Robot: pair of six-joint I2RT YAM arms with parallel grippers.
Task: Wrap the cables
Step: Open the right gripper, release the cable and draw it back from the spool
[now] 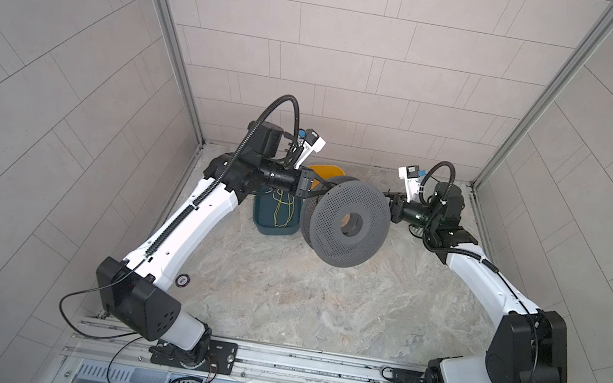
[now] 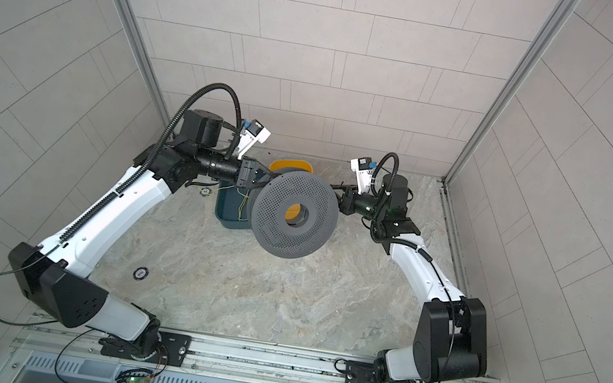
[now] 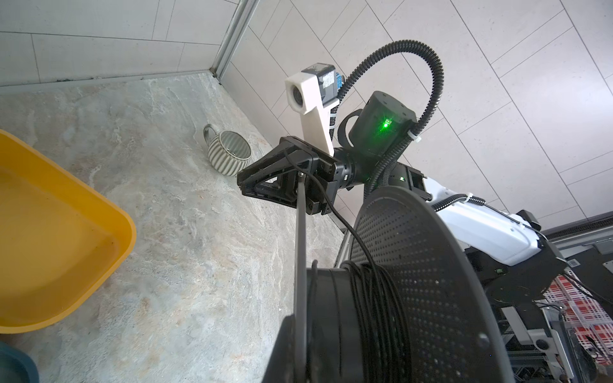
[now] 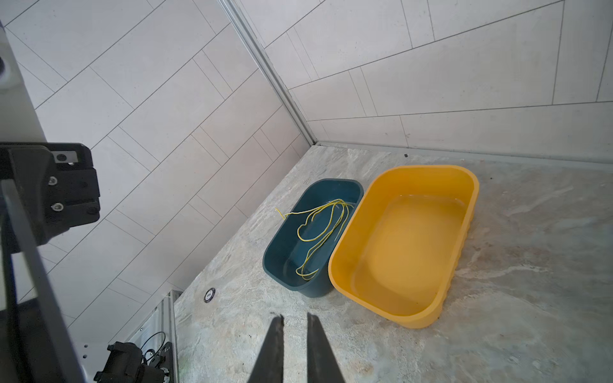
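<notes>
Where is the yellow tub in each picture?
In a top view: the yellow tub peeks out behind the gray spool.
In a top view: the tub, again behind it.
Left wrist: the tub close up, cut off.
Right wrist: the whole tub, beside the blue tub.
Shared landmark: the blue tub.

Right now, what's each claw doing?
Left claw: shut on the spool rim.
Right claw: slightly open, nothing between its tips.

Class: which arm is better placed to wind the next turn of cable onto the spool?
Right. The left gripper is shut on the spool, holding it. The cable runs from there up to the right gripper, whose jaws stand slightly apart.
</notes>
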